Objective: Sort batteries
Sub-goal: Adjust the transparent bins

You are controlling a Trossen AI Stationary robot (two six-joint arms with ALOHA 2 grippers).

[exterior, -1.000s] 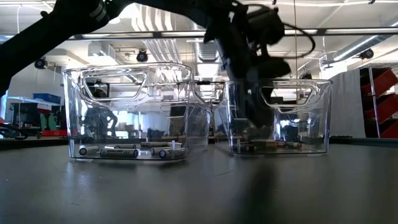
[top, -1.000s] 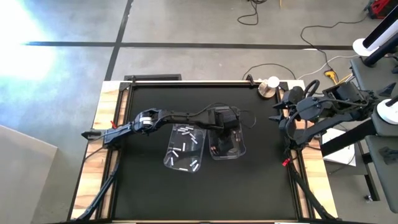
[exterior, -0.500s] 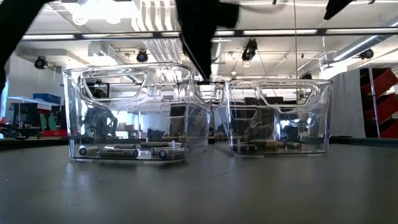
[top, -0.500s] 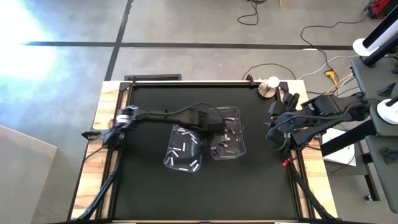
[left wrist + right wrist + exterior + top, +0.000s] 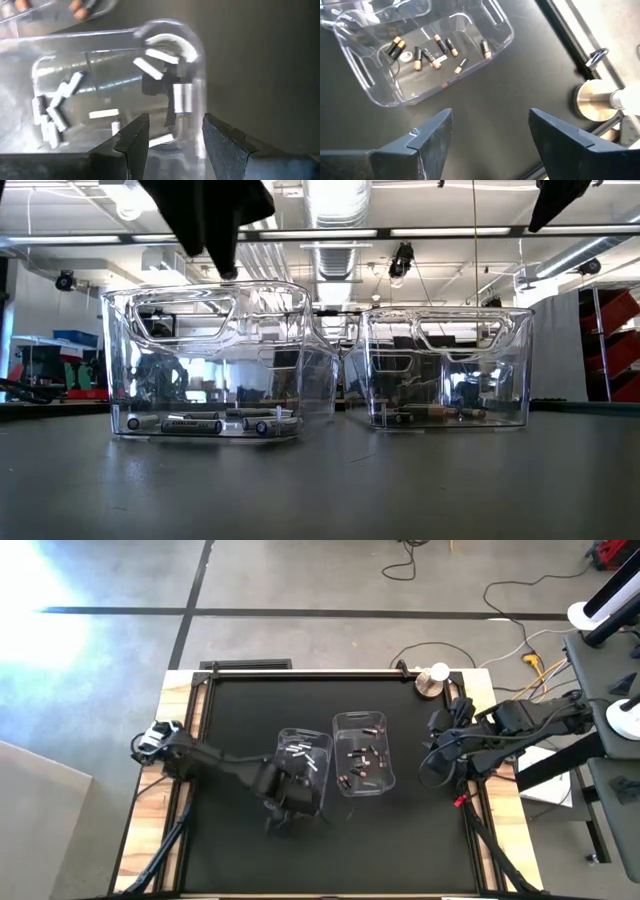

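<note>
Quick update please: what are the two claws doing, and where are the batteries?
Left gripper open, empty, over the left bin. Right gripper open, waiting at table's right edge. White batteries left bin, dark batteries right bin. Nothing blocking.

Left bin (image 5: pixel 300 772): on the counter (image 5: pixel 230 720), holding the white batteries (image 5: pixel 304 752).
Right bin (image 5: pixel 363 752): just beside it, holding the copper-ended batteries (image 5: pixel 358 762).
Left gripper (image 5: pixel 290 812): over left bin's near end.

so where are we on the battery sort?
Looks done or nearly: white batteries lie in the left bin, copper-ended batteries in the right bin, none visible loose on the table. In hand: nothing. The left gripper hangs open over the left bin's near end; the right gripper waits open by the table's right edge.
</note>
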